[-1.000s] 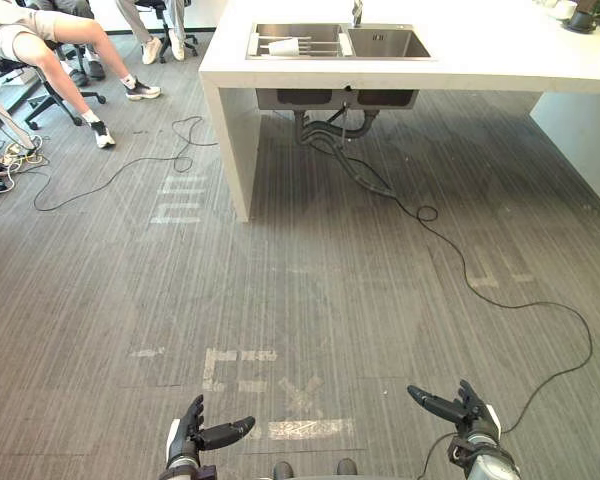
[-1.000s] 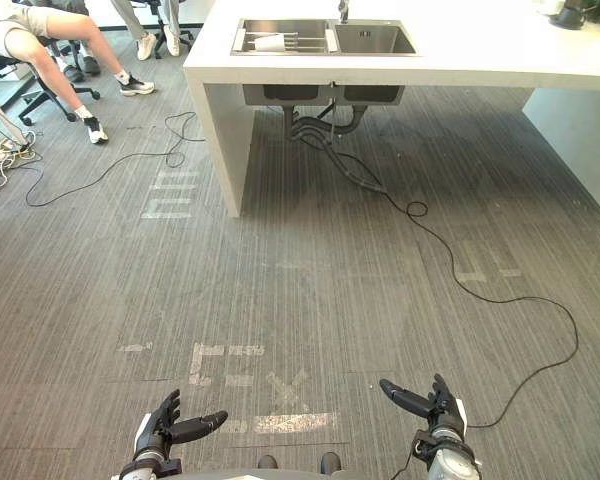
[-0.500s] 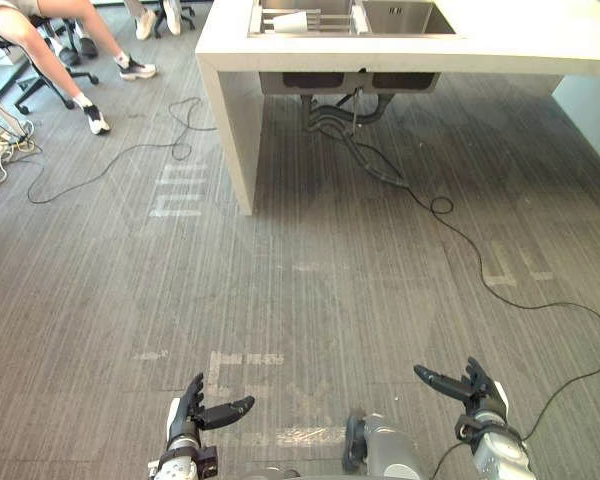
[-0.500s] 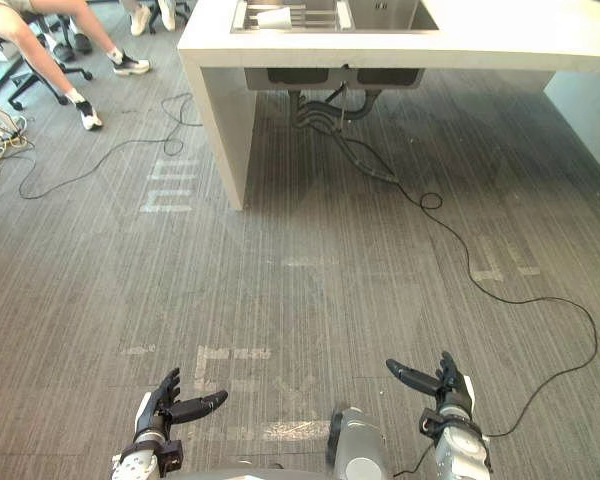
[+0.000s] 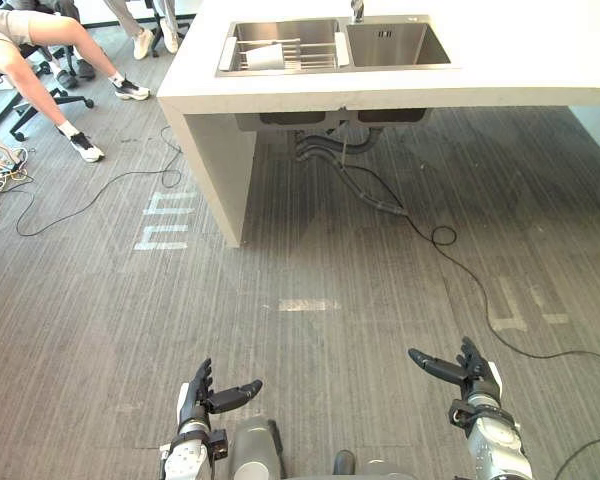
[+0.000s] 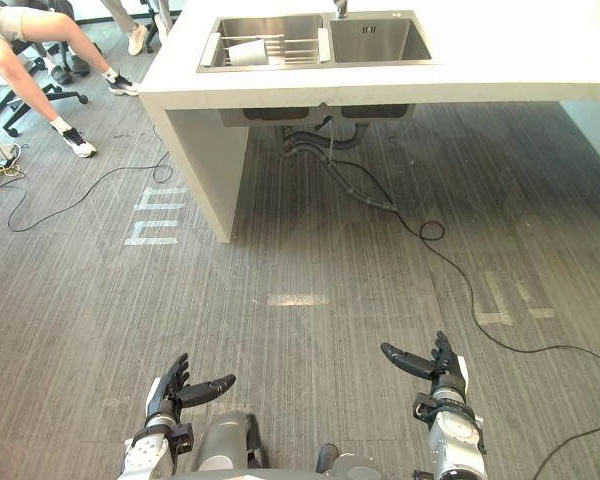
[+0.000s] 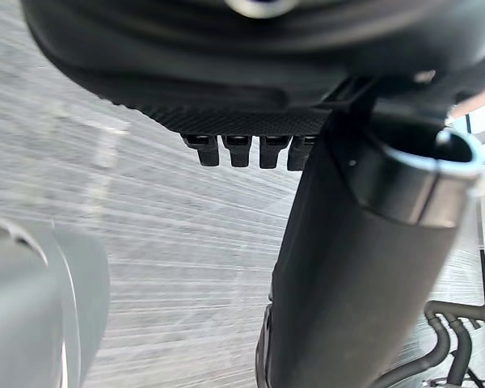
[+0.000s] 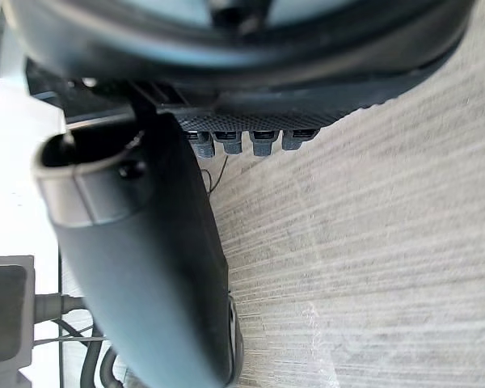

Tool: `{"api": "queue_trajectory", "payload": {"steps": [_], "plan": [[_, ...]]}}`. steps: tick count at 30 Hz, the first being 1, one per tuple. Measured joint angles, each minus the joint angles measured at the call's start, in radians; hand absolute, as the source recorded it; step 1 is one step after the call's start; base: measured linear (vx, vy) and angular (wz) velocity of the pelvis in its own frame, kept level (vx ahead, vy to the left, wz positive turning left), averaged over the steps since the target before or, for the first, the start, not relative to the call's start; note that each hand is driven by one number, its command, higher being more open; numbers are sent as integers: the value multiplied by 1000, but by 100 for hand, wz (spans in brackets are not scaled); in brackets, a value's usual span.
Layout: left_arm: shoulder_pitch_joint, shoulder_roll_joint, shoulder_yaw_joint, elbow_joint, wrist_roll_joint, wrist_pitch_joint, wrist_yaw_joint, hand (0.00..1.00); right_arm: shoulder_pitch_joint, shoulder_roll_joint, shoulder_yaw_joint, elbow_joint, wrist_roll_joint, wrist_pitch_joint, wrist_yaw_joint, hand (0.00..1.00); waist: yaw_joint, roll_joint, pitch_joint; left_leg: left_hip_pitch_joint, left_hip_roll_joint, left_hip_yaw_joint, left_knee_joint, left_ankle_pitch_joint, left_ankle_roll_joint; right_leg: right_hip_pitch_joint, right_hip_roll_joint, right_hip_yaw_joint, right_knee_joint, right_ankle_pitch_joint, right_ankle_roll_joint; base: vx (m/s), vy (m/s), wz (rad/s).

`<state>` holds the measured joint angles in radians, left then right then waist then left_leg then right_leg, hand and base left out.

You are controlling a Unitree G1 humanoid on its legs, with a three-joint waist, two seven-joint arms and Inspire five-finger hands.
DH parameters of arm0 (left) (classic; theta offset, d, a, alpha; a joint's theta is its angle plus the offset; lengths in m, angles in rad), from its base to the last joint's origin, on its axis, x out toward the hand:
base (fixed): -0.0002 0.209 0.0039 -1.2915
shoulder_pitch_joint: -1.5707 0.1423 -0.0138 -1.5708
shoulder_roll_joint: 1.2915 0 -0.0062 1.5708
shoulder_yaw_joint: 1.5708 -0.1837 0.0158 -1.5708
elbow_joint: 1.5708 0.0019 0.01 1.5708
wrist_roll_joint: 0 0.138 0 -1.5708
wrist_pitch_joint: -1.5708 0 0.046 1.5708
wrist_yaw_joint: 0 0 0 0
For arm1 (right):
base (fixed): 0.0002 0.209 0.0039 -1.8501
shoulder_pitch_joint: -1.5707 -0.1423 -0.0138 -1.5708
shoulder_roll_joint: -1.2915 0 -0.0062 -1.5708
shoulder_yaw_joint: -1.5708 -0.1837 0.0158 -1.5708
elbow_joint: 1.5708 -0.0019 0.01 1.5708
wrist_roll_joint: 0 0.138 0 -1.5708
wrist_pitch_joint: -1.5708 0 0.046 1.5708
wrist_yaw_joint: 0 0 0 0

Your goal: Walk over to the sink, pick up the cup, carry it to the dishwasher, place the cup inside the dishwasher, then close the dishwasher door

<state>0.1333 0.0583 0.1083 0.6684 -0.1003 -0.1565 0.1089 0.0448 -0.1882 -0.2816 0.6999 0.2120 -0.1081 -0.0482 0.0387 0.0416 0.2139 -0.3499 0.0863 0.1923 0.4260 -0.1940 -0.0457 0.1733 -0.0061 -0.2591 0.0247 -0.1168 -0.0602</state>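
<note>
**A:** How far along is it?

**B:** Barely begun, I'd judge. The cup lies on its side on the rack in the left basin of the sink, toward the left end of the surface.

**A:** And the hands?

**B:** The left hand and right hand hang low over the floor, well short of the surface, fingers spread and empty.

**A:** What's left?

**B:** Closing the gap, the pickup, the carry, loading the dishwasher and shutting its door.
</note>
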Motion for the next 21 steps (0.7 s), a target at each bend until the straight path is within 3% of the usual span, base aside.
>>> {"api": "queue_trajectory", "payload": {"steps": [1, 2, 3, 5, 7, 9, 10, 12, 13, 15, 17, 18, 19, 20, 21], "plan": [[5, -11, 0, -9, 0, -2, 2, 100, 13, -5, -1, 1, 0, 0, -3, 100, 2, 28, -13, 3, -17, -20, -175, 117, 7, 20, 13, 3, -8, -24, 30, 408, 185, -6], [11, -12, 1, -8, 0, -2, 4, 100, 29, 0, 1, 2, 0, 1, -5, 100, 4, 46, -24, 4, -10, -45, -200, 226, 49, 41, 24, 12, -4, -53, 52, 433, 209, -15], [17, -8, 3, -6, -1, -2, 8, 100, 39, 10, 6, 1, 0, 2, -4, 100, 4, 43, -28, 7, -14, -53, -189, 278, 92, 54, 22, 19, 3, -71, 68, 373, 184, -11], [14, 11, 13, -4, -2, -2, 21, 100, 81, 66, 24, -23, -9, 2, 5, 100, 9, -32, -34, -2, -77, -10, -116, 179, 124, 37, -65, 39, 89, -148, 105, 456, 177, -13], [13, 5, 13, 8, -5, 5, 21, 100, 88, 76, 26, -11, -17, 9, 10, 100, 8, -35, -35, 19, -90, 9, -91, 117, 135, -35, -107, 77, 280, -165, 128, 500, 201, -25], [32, 6, 12, 7, -24, 5, 22, 100, 115, 81, 27, -6, -23, 9, 12, 100, -4, -38, -34, 106, -114, 15, -112, 75, 143, -129, -163, 108, 582, -126, 210, 552, 239, -11], [40, 11, 13, 6, -39, 5, 29, 100, 134, 81, 31, 0, -41, 9, 13, 100, -10, -37, -34, 172, -123, 15, -123, 50, 155, -190, -192, 118, 775, -123, 217, 284, 95, -2], [53, 25, 18, 4, -47, 5, 47, 100, 160, 80, 48, 1, -49, 9, 13, 100, -23, -36, -37, 272, -130, 6, -160, 25, 159, -265, -216, 88, 931, -146, 178, 368, 83, 12], [54, 33, 22, 2, -53, 2, 52, 100, 162, 80, 57, 1, -53, 9, 12, 100, -32, -36, -38, 312, -131, -7, -187, 23, 159, -307, -212, 72, 939, -159, 159, 521, 74, 32], [31, 46, 27, 2, -66, -2, 64, 100, 160, 80, 70, 3, -58, 9, 12, 100, -47, -32, -35, 377, -117, -35, -236, 23, 157, -394, -170, 51, 800, -184, 119, 468, -9, 39], [14, 40, 41, 3, -68, -4, 67, 100, 145, 79, 75, 4, -58, 8, 12, 100, -57, -19, -27, 418, -94, -59, -265, 18, 145, -436, -119, 57, 571, -172, 122, 368, -82, 38], [9, 41, 41, 3, -67, -7, 68, 100, 143, 80, 78, 4, -58, 7, 12, 100, -58, -20, -28, 441, -89, -66, -284, 10, 125, -443, -90, 75, 384, -106, 125, 361, -115, 45], [9, 42, 41, 7, -67, -9, 68, 100, 149, 81, 79, 5, -58, 4, 9, 100, -59, -30, -31, 468, -90, -77, -293, -15, 89, -442, -73, 117, 268, 56, 98, 448, -175, 55], [5, 35, 42, 26, -67, -10, 68, 100, 156, 78, 78, 12, -58, 4, 7, 100, -62, -31, -38, 487, -88, -97, -295, -27, 75, -437, -67, 141, 282, 123, 112, 390, -172, 41], [6, 29, 41, 38, -67, -9, 69, 100, 153, 74, 79, 22, -58, 5, 7, 100, -58, -18, -46, 494, -74, -103, -295, -31, 69, -438, -57, 134, 290, 120, 104, 415, -198, 20]]}}
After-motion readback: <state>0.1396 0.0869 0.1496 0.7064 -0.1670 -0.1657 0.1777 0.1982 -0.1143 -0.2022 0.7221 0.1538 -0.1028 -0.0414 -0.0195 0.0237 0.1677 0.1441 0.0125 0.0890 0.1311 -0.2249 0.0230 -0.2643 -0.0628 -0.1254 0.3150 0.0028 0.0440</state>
